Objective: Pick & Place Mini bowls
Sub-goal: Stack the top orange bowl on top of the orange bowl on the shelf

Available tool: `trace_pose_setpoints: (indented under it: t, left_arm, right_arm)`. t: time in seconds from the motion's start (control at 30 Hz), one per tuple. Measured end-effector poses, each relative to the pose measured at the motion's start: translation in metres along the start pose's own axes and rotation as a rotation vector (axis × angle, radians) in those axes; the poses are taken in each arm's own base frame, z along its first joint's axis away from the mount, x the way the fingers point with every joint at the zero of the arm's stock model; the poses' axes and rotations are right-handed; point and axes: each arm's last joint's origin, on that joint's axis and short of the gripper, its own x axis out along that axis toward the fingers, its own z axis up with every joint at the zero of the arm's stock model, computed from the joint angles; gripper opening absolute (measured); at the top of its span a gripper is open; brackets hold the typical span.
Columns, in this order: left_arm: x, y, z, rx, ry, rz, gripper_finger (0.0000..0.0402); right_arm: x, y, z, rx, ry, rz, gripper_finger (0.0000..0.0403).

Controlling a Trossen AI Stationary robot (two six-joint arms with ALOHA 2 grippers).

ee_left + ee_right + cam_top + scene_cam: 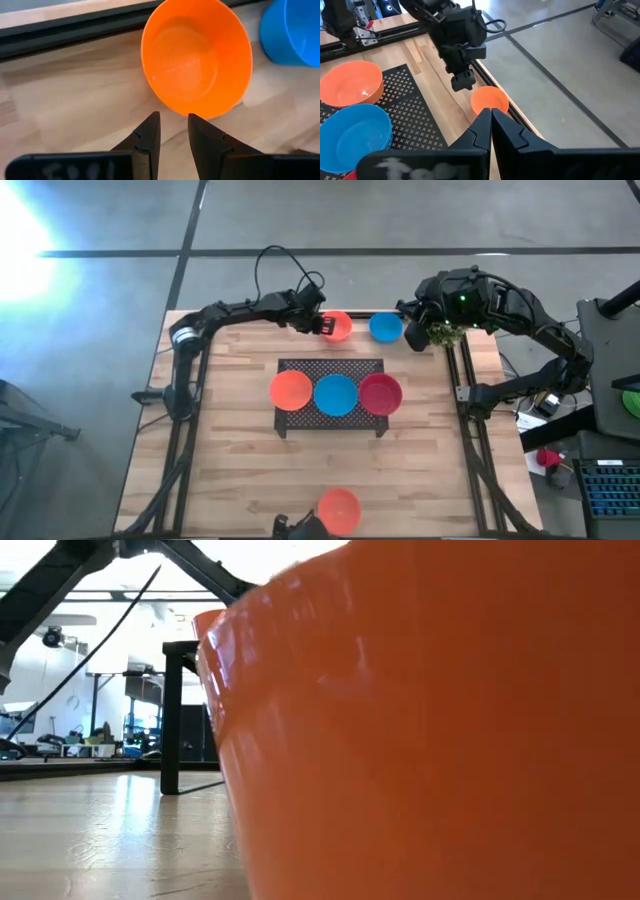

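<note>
An orange mini bowl [337,326] sits on the table near the far edge, with a blue one [385,327] just to its right. In the left wrist view the orange bowl [197,55] lies just ahead of my left gripper [174,120], which is open by a narrow gap. The right wrist view shows this left gripper [462,80] raised above and beside the orange bowl [490,100], apart from it. My right gripper [490,114] is shut and hovers by the blue bowl's right side [410,332]. Orange [291,390], blue [336,394] and red [380,394] bowls rest on the dark mesh rack [330,366].
A green potted plant [440,333] stands at the far right corner under the right arm. Another orange bowl [339,510] sits at the near edge and fills the low view [450,740]. Bare wood lies left and right of the rack and in front of it.
</note>
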Motion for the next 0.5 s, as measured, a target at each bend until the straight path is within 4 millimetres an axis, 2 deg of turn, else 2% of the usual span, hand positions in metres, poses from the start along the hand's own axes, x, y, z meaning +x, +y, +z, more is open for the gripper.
trace_pose_setpoints:
  t: [0.17,0.5]
  left_arm:
    - [0.015,0.005,0.003,-0.012,0.000,-0.012,0.0092]
    - [0.026,0.011,0.005,-0.038,0.004,-0.005,0.0092]
  right_arm:
    - [0.000,0.000,0.000,-0.011,-0.003,0.000,0.0008]
    - [0.000,0.000,0.000,-0.012,-0.003,0.000,0.0008]
